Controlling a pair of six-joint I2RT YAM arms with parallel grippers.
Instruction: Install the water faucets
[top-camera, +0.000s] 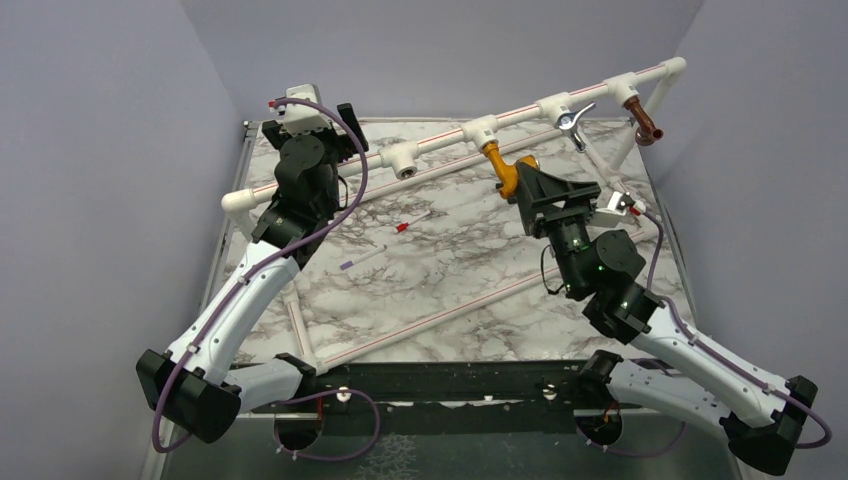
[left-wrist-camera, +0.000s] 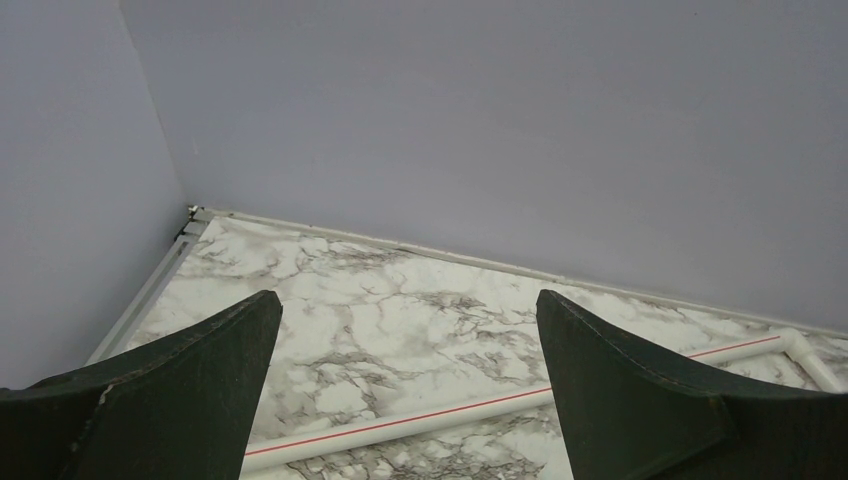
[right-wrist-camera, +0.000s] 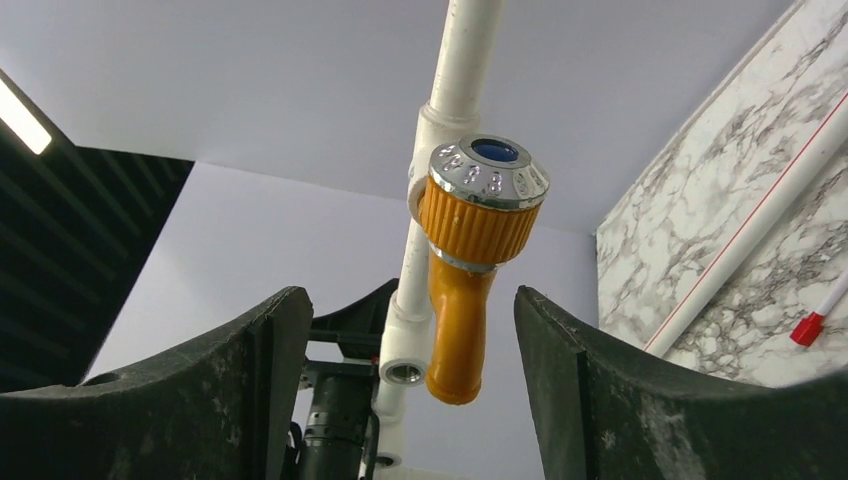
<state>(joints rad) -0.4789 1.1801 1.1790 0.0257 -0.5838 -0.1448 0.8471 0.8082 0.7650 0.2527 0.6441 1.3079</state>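
A marble-patterned table (top-camera: 450, 270) carries a frame of smooth white plastic pipe (right-wrist-camera: 468, 40) with a thin red stripe along it. Three faucets hang from fittings on the far rail. The yellow faucet (right-wrist-camera: 462, 300) has a ribbed collar and a shiny silver knob (right-wrist-camera: 488, 172) (its cap is blue). The chrome faucet (top-camera: 572, 121) has a lever handle, and the copper faucet (top-camera: 647, 126) sits at the right end. One tee (top-camera: 403, 160), left of the yellow faucet, shows a bare round mouth. A thin white stick (top-camera: 412, 222) with a red tip lies flat on the marble, apart from the pipes.

The right gripper (right-wrist-camera: 408, 298) is spread wide. Its curved, matte black fingers (right-wrist-camera: 600, 390) stand on either side of the yellow faucet's spout without touching it, and it holds nothing. The left gripper (left-wrist-camera: 407, 300) is also spread wide and holds nothing. It points toward the back left corner of the table, above a stretch of pipe.
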